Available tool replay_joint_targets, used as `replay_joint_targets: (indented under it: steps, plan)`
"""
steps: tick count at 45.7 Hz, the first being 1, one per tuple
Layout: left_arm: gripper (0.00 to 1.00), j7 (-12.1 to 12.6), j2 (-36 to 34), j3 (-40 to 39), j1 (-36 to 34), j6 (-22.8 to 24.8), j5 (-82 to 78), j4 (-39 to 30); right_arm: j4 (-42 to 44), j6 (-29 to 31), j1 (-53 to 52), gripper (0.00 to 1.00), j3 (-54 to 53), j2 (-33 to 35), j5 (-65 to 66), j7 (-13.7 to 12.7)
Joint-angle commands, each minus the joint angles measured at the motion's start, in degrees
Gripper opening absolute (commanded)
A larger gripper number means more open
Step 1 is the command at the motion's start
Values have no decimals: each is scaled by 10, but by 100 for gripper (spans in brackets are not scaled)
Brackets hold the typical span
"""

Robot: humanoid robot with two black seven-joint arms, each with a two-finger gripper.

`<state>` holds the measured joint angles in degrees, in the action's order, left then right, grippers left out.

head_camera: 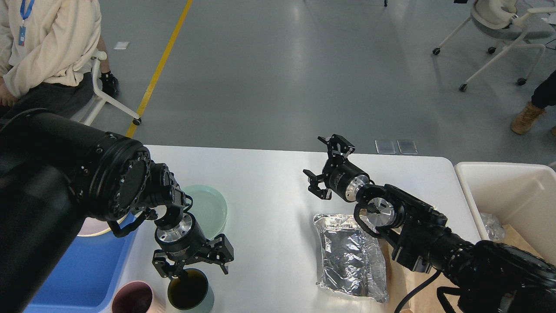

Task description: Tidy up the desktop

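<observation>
The white desktop (269,182) fills the lower half of the head view. My left gripper (193,265) hangs open over a pale green mug (191,294) with a dark inside, its fingers spread just above the rim. A pink mug (132,299) stands to that mug's left. Behind them lies a mint-green plate (208,208). A crumpled silver foil bag (349,256) rests right of centre. Above its far end my right gripper (328,167) stands open and holds nothing.
A blue tray (78,274) sits at the left edge with a pale pink plate (93,226) partly hidden by my left arm. A cream-white bin (512,195) at the right holds foil and brown paper. People and chairs stand beyond the table.
</observation>
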<state>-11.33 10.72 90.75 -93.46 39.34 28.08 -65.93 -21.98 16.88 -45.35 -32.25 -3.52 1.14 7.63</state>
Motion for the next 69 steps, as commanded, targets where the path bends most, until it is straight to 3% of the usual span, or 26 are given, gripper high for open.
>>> replay_joint_targets:
  steps: [1, 16, 21, 27, 34, 36, 46, 62, 69]
  plan:
    - [93, 0, 0, 0, -4, -15, 0, 0, 0, 0, 0, 100, 0, 0, 0, 0]
    - [88, -1, -2, -15, -9, -13, 0, 0, 0, 0, 0, 100, 0, 0, 0, 0]
    - [81, -2, -3, -15, -9, -4, -1, -1, 0, 0, 0, 100, 0, 0, 0, 0]
    - [63, -1, -4, -14, -10, 28, -1, -1, -1, 0, 0, 100, 0, 0, 0, -1]
    - [27, -1, -5, -12, -16, 91, -1, -1, 0, 0, 0, 100, 1, 0, 0, -1]
    - [21, -1, -6, -10, -18, 102, -2, -1, 0, 0, 0, 100, 0, 0, 0, 0]
    - [13, 0, -5, -8, -22, 112, -3, -2, 0, 0, 0, 100, 0, 0, 0, -1]
    - [15, -1, -5, -8, -24, 130, -21, -2, 0, 0, 0, 100, 0, 0, 0, -1]
    - [20, 0, -7, -9, -39, 147, -32, -3, 0, 0, 0, 100, 0, 0, 0, 0]
